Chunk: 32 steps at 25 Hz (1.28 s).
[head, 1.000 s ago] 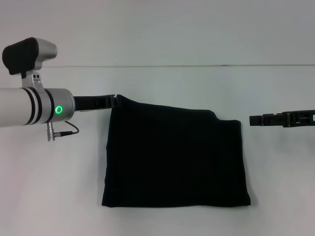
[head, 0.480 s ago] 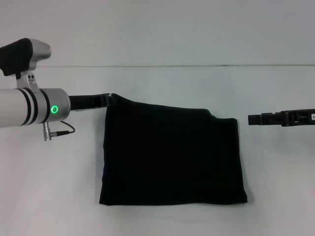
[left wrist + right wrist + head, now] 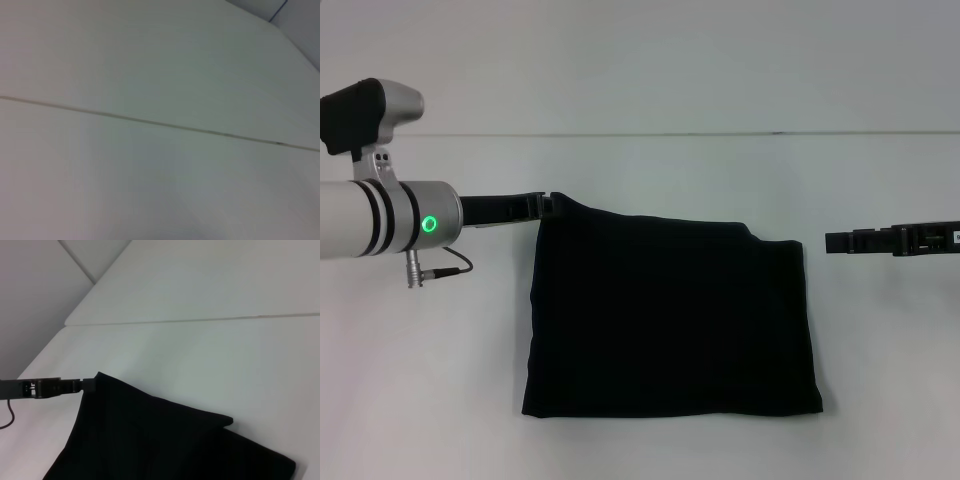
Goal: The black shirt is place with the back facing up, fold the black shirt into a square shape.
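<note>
The black shirt (image 3: 670,320) lies folded into a rough rectangle on the white table, plain side up, with no lettering showing. Its far-left corner is drawn up to a point at my left gripper (image 3: 550,205), which is shut on that corner. The right wrist view shows the same grip: the left gripper (image 3: 86,384) meets the shirt (image 3: 150,440) at its peak. My right gripper (image 3: 832,242) hovers just off the shirt's right edge, near its far-right corner, without touching it. The left wrist view shows only bare table.
The white table (image 3: 880,380) spreads on all sides of the shirt. A thin seam (image 3: 720,134) runs across it behind the shirt. A black cable (image 3: 455,262) hangs under my left wrist.
My left gripper drew the held corner a little to the left, and the whole shirt slid slightly left with it. The right gripper has barely moved.
</note>
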Motion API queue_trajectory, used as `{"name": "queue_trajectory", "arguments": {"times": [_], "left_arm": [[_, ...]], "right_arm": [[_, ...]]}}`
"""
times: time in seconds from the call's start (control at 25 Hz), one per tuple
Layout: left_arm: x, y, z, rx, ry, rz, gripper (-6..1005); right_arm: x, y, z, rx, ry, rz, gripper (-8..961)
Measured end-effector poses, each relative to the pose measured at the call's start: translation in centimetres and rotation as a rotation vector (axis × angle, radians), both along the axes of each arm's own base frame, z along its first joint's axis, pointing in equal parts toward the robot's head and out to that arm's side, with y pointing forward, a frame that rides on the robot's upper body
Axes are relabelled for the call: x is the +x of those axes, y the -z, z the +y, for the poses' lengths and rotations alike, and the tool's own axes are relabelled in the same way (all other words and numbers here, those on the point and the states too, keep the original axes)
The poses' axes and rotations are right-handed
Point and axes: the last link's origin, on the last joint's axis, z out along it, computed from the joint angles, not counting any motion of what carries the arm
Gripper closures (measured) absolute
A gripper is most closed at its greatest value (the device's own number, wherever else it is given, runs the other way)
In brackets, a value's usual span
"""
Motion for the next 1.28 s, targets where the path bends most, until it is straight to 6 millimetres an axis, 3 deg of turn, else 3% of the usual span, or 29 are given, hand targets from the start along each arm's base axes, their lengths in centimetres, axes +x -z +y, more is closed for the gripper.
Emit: {"name": "queue_trajectory", "arguments": {"times": [0.32, 0.48, 0.6, 0.76, 0.92, 1.12, 1.28], "left_arm": [[-0.6, -2.3, -0.9, -0.004, 0.02, -0.047, 716], [-0.4, -4.3, -3.2, -0.054, 0.099, -0.132, 613], [1.1, -5.1, -5.5, -0.1, 0.276, -0.217, 468], [2.6, -4.7, -8.1, -0.118, 0.556, -0.277, 299], [2.8, -3.4, -8.5, -0.129, 0.643, -0.238, 152], [3.2, -1.9, -8.9, -0.169, 0.779, -0.145, 40], [2.8, -1.5, -9.1, -0.222, 0.81, -0.068, 40]], "right_arm": [[-0.1, -0.1, 0.1, 0.003, -0.004, -0.003, 240], [-0.3, -0.3, 0.3, 0.015, -0.028, 0.0, 239], [-1.2, 0.0, 0.4, 0.033, -0.115, 0.01, 239], [-3.1, 1.3, 0.3, 0.063, -0.301, 0.031, 239], [-5.1, 3.0, 0.4, 0.057, -0.457, -0.008, 240], [-7.1, 4.9, 0.5, -0.048, -0.567, -0.11, 240], [-8.0, 5.3, 0.6, -0.071, -0.613, -0.147, 239]]}}
